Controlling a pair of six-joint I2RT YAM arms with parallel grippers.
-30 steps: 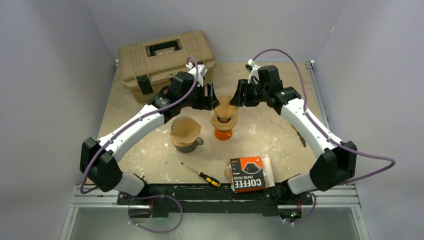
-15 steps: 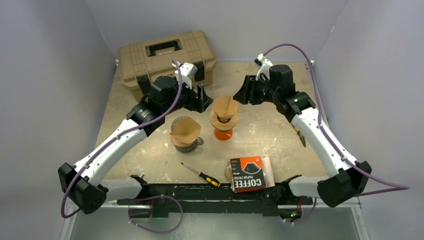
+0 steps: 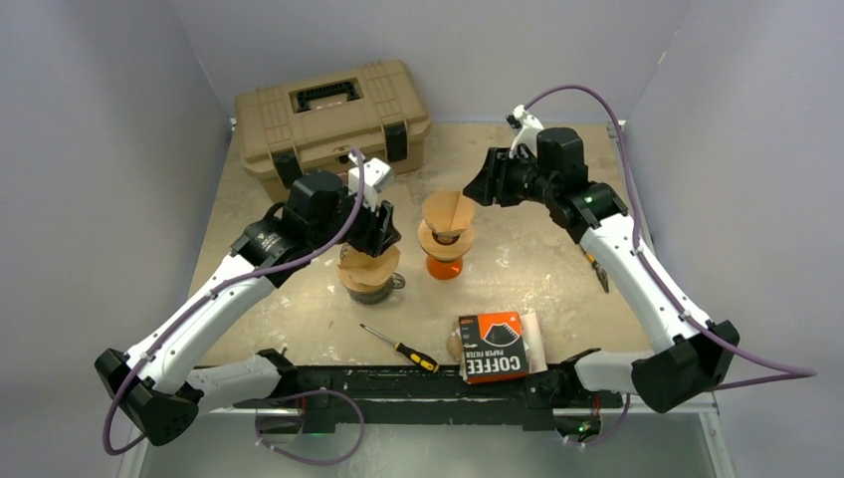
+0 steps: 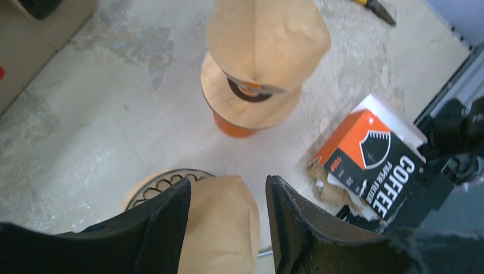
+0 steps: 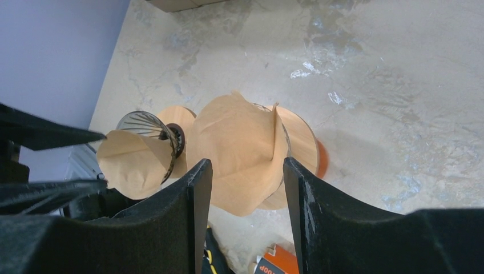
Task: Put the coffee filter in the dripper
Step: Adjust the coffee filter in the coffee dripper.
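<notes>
Paper filter (image 3: pixel 447 213) is light, floppy, easily creased; pinch its upper rim gently. Left tool (image 4: pixel 228 188) and right tool (image 5: pixel 246 168) gape empty.

Bare worktop (image 3: pixel 537 249) lies right of the orange dripper (image 3: pixel 444 265); the glass dripper (image 3: pixel 370 291) stands close left, the toolbox (image 3: pixel 330 112) far left

The coffee filter (image 3: pixel 446 212) is plain tan paper, and its dripper (image 3: pixel 444 267) has a pale wood collar over a bright orange base. The toolbox (image 3: pixel 328 110) at the far left is sandy tan with black latches, and the near filter box (image 3: pixel 493 347) is orange and black with white lettering. The counter (image 3: pixel 537 269) is beige, mottled with whitish patches, and the screwdriver (image 3: pixel 400 349) has a yellow-and-black handle.
</notes>
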